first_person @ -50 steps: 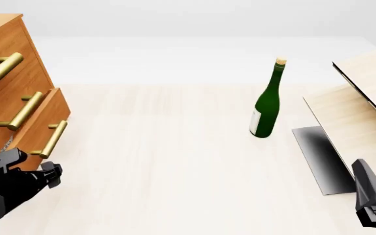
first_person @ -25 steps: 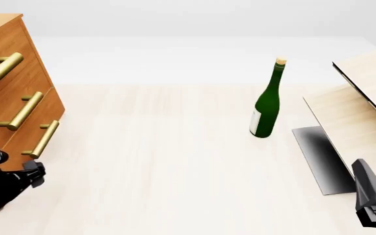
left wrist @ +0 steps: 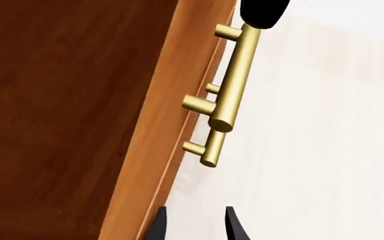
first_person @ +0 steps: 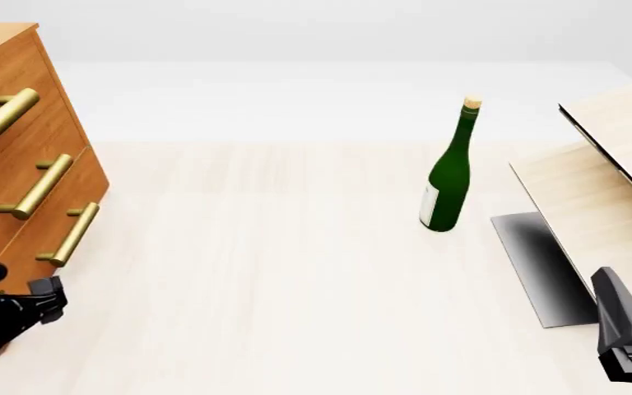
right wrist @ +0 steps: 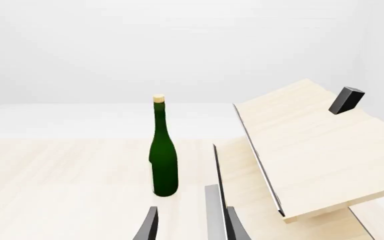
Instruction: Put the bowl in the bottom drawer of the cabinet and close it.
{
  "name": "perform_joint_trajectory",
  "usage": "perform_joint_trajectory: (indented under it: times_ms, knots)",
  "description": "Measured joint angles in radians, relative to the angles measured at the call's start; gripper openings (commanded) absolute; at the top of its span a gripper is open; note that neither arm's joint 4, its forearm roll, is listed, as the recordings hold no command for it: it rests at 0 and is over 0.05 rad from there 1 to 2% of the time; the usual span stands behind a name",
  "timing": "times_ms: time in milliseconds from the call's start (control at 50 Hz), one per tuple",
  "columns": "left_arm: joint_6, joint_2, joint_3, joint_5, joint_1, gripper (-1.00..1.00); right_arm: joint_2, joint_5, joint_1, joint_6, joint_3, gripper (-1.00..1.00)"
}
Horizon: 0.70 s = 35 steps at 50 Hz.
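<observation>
The orange-brown cabinet (first_person: 9, 74) stands at the far left of the table with three brass bar handles. Its bottom drawer (first_person: 25, 239) sits flush with the two above it, brass handle (first_person: 72, 233) facing out. The bowl is out of view in every frame. My left gripper (first_person: 14, 286) hovers low, just in front of and below that drawer, apart from the handle. In the left wrist view the left gripper (left wrist: 195, 227) is open and empty, looking along the cabinet (left wrist: 165, 130) front. My right gripper (first_person: 629, 337) rests at the near right, and the right gripper (right wrist: 192, 227) is open and empty.
A tall green bottle (first_person: 448, 177) with a cork stands upright at the middle right, also facing the right wrist as the bottle (right wrist: 163, 160). Pale wood slanted panels (first_person: 612, 173) with a dark grey base plate (first_person: 541, 271) fill the right side.
The bottom drawer stuck out a second ago and now sits flush with the others. My left gripper has moved farther left, in toward the cabinet. The right arm has not moved.
</observation>
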Motion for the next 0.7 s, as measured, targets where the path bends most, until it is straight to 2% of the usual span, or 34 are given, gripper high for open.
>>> perform_joint_trajectory:
  times_ms: [700]
  knots:
    - [0.137, 0.005, 0.071, -0.153, 0.054, 1.0, 0.0, 0.0, 0.0, 0.0, 0.0, 1.0]
